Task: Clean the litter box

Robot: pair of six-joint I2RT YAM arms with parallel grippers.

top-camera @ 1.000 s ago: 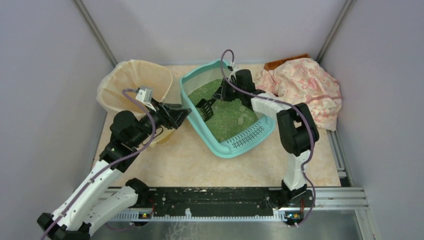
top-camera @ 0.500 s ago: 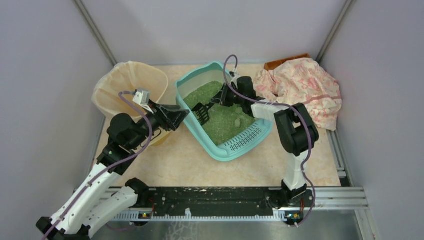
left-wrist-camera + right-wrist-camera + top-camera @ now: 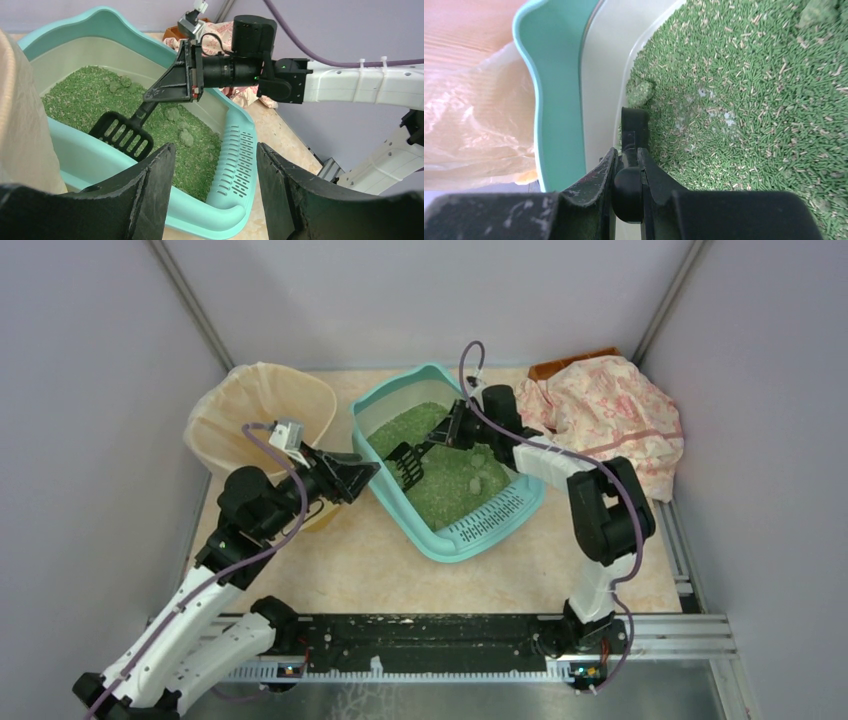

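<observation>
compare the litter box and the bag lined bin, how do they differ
The litter box is teal and rounded-rectangular; the bin is beige and round. The litter box holds green granules; the bin shows only its bag lining. The scoop held by the right gripper sits over the litter box, not the bin. Both are open-topped, side by side.

Supporting surface: a beige, marble-patterned tabletop (image 3: 380, 560), enclosed by plain grey walls. Resting directly on it: a teal rounded-rectangular plastic litter box (image 3: 488, 518), set at an angle at centre, slotted grate end toward the near right; a beige bag-lined round bin (image 3: 270, 400) at far left, just beside the box; a crumpled pink floral cloth (image 3: 610, 405) at far right, lying over a brown flat object (image 3: 570, 365) in the corner. Contact between cloth and box cannot be determined. A black mounting rail (image 3: 420, 635) runs along the near edge.
</observation>
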